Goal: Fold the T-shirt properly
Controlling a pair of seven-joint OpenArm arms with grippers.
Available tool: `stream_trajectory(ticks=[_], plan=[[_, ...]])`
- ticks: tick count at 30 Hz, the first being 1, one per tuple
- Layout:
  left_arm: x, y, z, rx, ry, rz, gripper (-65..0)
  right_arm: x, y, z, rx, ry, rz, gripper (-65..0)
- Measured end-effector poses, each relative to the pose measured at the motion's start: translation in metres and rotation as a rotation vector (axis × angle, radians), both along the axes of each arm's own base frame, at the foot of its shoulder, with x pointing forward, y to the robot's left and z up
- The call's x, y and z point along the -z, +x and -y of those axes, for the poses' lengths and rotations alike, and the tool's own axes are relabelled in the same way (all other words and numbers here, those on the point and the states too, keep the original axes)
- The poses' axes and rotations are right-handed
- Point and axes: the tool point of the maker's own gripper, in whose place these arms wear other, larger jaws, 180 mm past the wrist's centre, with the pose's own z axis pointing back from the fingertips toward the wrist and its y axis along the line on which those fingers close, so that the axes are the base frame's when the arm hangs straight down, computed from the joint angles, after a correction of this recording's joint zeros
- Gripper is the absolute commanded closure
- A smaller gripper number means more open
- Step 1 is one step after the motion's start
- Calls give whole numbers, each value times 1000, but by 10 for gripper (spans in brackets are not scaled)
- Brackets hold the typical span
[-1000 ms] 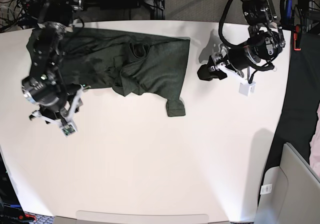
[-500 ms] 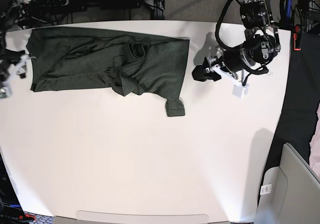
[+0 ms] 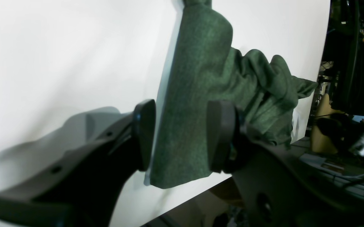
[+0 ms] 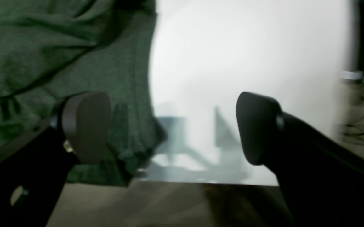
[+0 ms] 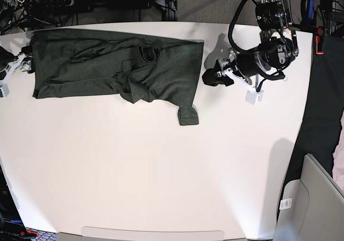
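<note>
T-shirt (image 5: pixel 115 66) spread at your bench's (image 5: pixel 161 171) twelve o'clock.
Left pincer (image 3: pixel 182 138) gapes beside its three o'clock edge; right pincer (image 4: pixel 172 126) gapes wide, holding nothing.

The left gripper (image 5: pixel 207 78) hovers beside the T-shirt (image 5: pixel 107 63).

The left arm (image 5: pixel 271 42) is built from black rounded housings, with silver discs at the joints, and a thick black cable is looped alongside its upper links. A small white block (image 5: pixel 253 97) is fixed under the wrist. The left gripper (image 3: pixel 182 138) is made of matte black plastic; two flat, rounded dark pads (image 3: pixel 145 132) are carried on broad arms in which small round holes are seen. The right gripper (image 4: pixel 172 126) is formed likewise, with dark oval pads (image 4: pixel 87 124) on black arms; white brackets (image 5: pixel 16 63) are seen at its wrist.
</note>
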Motion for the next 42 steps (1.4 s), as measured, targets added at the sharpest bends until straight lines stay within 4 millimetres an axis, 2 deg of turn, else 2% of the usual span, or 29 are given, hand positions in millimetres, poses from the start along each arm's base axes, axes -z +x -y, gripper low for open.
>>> stream_trajectory(ticks=[5,7,10,13,17,25,28,33,39,42], plan=[[1,-1,0,0,-1,-3,-265,17,-5,5,36,41,-20,-617],[1,-1,0,0,-1,-4,-265,21,-4,2,41,58,-18,-579],[1,-1,0,0,-1,-4,-265,38,-7,-6,65,114,-38,-465],[1,-1,0,-1,0,-5,-265,52,-7,-13,88,173,-42,-380],[1,-1,0,0,-1,-4,-265,55,-3,-9,113,204,-33,-324],[2,-2,0,0,-1,-7,-265,60,5,-14,121,241,20,-325],[1,-2,1,0,-5,-6,-265,63,14,-31,74,253,23,-325],[1,-2,1,-1,-4,-6,-265,66,28,-70,19,346,78,-325],[1,-2,1,-1,-4,-7,-265,60,17,-95,-43,292,-2,-325],[1,-2,2,-1,-5,-6,-265,56,10,-98,-62,256,-21,-325]])
